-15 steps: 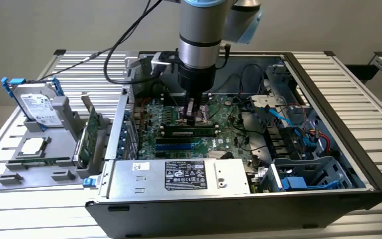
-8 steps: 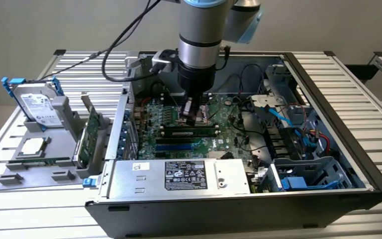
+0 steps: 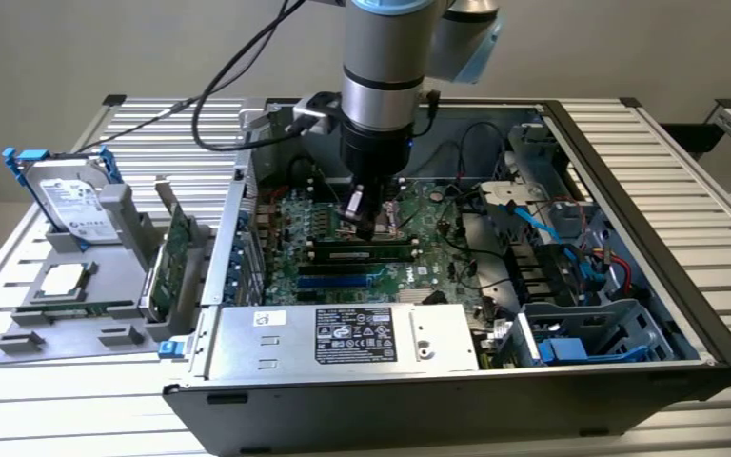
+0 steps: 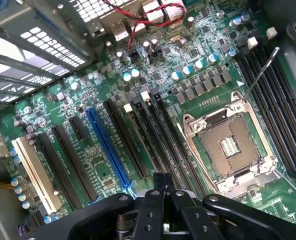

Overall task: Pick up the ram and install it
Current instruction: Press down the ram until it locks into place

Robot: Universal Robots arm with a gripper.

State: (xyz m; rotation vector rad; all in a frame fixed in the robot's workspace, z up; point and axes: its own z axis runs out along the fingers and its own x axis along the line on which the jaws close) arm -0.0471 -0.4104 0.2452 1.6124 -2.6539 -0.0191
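Motherboard [image 4: 188,75] with seated ram [image 3: 363,252] (dark-green stick)

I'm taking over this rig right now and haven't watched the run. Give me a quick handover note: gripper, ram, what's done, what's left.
Gripper: shut, empty as far as the pictures show, tip down inside the open computer case, right over the ram.
Ram: lying along a memory slot on the motherboard, beside the empty processor socket.
Done: ram picked up and brought to the slot.
Left: I cannot tell whether it is fully seated; the gripper is not yet clear of the case.
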